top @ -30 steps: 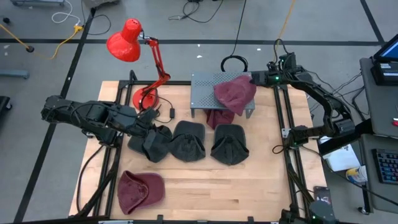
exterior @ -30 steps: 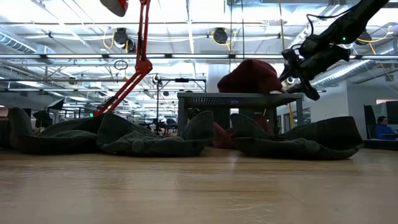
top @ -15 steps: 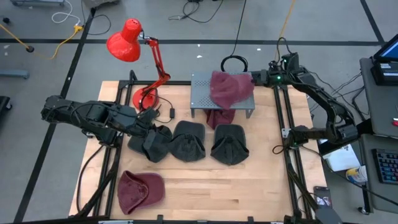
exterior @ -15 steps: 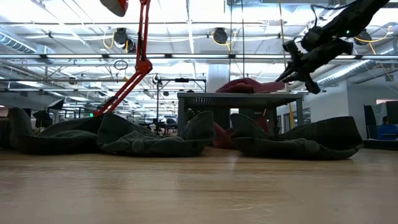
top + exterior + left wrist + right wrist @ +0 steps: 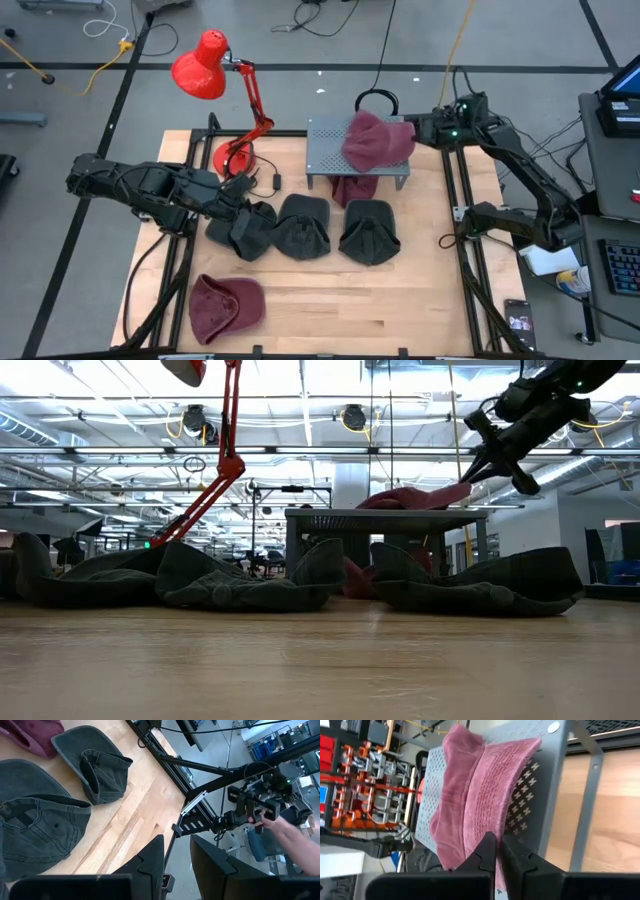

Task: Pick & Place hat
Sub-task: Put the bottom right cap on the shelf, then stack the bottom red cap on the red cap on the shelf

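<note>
Wooden table (image 5: 330, 290): grey perforated stand (image 5: 325, 145) at rear centre. Maroon hat (image 5: 375, 140) lies on stand top, brim overhanging right edge. Right gripper (image 5: 418, 128) pinches brim, fingers narrow. Left gripper (image 5: 238, 195) rests near dark hats (image 5: 300, 228), fingers slightly apart.

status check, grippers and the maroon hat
Right gripper shut on maroon hat, hat lying on grey perforated shelf. Left gripper parked high by dark hats, fingers slightly apart. Nothing blocking the shelf.

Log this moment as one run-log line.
task: place hat | right pincer: shut on maroon hat, lying on grey rack | left pincer: open, by dark hats
</note>
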Motion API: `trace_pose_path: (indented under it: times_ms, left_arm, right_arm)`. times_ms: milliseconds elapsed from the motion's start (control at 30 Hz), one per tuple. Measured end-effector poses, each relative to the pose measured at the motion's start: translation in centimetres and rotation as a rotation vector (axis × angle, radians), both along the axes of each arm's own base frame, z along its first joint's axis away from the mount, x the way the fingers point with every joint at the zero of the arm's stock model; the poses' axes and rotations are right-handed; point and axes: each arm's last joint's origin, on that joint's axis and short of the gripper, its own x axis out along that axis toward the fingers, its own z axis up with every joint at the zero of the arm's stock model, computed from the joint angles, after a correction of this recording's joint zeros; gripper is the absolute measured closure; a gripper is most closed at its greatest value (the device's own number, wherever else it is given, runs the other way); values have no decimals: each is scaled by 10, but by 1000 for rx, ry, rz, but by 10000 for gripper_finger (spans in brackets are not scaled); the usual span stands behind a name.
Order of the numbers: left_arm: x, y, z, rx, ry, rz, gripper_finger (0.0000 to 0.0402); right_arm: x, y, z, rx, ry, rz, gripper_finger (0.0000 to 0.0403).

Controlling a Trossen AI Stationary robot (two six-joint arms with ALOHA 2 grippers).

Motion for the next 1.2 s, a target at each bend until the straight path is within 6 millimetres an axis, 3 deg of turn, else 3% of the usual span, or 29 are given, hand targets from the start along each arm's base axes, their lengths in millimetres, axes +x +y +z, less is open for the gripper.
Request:
trace_pose_path:
  times_ms: [200,533,967,1200]
  left_arm:
    - [0,0,0,-9,2,2,304]
    - [0,0,0,-18,3,6,304]
    - [0,-1,0,-39,8,-9,304]
    - [1,4,0,-38,7,14,304]
  right_arm:
    - [8,5,-3,-19,78,4,402]
    - [7,11,-23,30,131,49,392]
    - [-7,20,-13,-69,180,-21,262]
    - [-8,24,-4,-136,126,-18,245]
